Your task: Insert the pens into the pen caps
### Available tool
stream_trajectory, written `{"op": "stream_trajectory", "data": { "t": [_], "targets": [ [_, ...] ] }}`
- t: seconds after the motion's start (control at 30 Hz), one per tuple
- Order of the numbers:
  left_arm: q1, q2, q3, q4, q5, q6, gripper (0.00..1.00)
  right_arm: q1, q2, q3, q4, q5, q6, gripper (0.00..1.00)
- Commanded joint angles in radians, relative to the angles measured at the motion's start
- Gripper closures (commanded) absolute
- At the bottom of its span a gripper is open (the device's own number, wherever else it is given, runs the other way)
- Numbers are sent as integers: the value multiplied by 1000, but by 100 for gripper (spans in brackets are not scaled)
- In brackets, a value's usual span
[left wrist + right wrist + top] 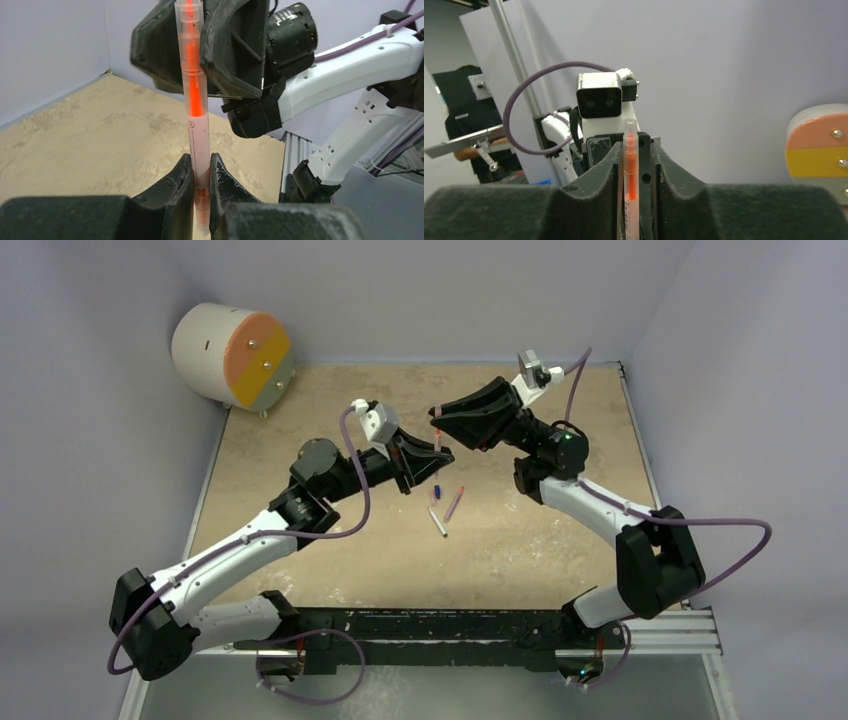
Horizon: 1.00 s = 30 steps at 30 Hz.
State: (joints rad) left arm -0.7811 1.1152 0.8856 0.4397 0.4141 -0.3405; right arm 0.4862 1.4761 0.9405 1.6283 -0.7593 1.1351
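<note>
Held above the sandy counter (560, 560), the translucent orange-red marker pen (196, 115) runs lengthwise between the 2 tools, left tool (201, 170) clamped on 1 end, right tool (196, 50) open around the other, while the short dark blue cap (437, 488) lies beneath them.

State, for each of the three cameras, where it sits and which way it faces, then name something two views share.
Top external: above and behind the robot, looking down on the table; left arm and right arm show whole.
Left wrist: on the left arm, looking past its left gripper at the right gripper facing it.
Right wrist: on the right arm, looking past the right gripper at the left arm's camera and the wall.
Shared: all three show the orange pen, clamped by the left gripper only.
</note>
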Motion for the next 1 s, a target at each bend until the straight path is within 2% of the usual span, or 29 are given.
{"op": "stream_trajectory", "data": {
  "t": [0.0, 0.23, 0.3, 0.4, 0.53, 0.63, 0.83, 0.9, 0.97],
  "targets": [
    [-27, -74, 12, 177, 156, 55, 100, 8, 15, 19, 403, -127, -12, 69],
    [-27, -104, -20, 152, 139, 56, 100, 5, -9, 19, 403, -130, -2, 52],
    [-27, -115, -28, 141, 85, 60, 100, 1, -22, 14, 399, -136, -11, 46],
    [-26, -124, -12, 28, -96, 96, 100, -44, -41, -64, 376, -88, -25, 40],
    [-26, -129, 17, -137, -474, 102, 100, -191, -43, -263, 390, 68, 52, 37],
    [-22, -120, 24, -193, -590, 85, 100, -251, -56, -388, 390, 92, 67, 36],
    [10, 58, 66, -316, -738, 47, 100, -257, -79, -445, 330, 21, 5, 34],
    [71, 164, 84, -367, -746, -26, 100, -258, -80, -435, 278, 24, -2, 35],
    [150, 278, 101, -403, -695, -90, 100, -255, -66, -421, 270, 9, 4, 35]
  ]
}}
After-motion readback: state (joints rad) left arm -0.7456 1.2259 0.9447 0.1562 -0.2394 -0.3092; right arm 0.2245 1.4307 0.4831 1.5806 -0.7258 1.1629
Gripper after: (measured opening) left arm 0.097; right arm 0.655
